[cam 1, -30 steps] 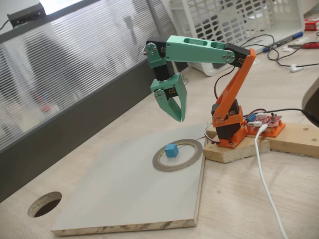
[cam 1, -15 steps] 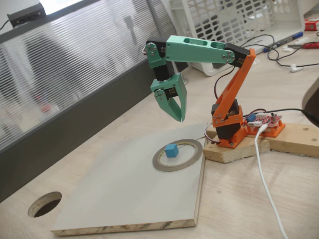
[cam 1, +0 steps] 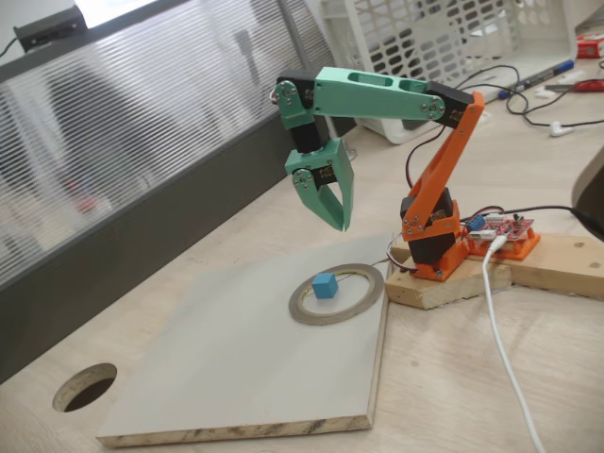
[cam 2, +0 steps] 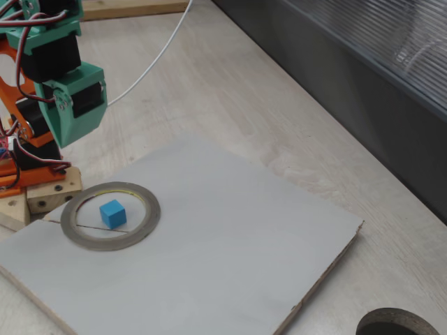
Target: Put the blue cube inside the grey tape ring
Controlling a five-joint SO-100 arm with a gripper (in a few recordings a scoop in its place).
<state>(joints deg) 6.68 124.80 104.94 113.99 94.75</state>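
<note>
The blue cube [cam 1: 326, 285] [cam 2: 112, 213] rests flat inside the grey tape ring [cam 1: 371, 294] [cam 2: 108, 244], near the ring's middle and apart from its band. The ring lies on a pale grey board [cam 1: 236, 377] [cam 2: 230, 230], close to the corner by the arm's base. My green gripper [cam 1: 341, 225] [cam 2: 66, 138] hangs well above the ring, pointing down, with its jaws together at the tips and nothing between them. It touches neither the cube nor the ring.
A round hole [cam 1: 85, 387] [cam 2: 398, 324] is cut in the table beyond the board's far corner. The orange arm base sits on wooden blocks [cam 1: 552, 260] with a white cable [cam 1: 500, 330] running off. A dark wall panel [cam 1: 142, 236] borders the table.
</note>
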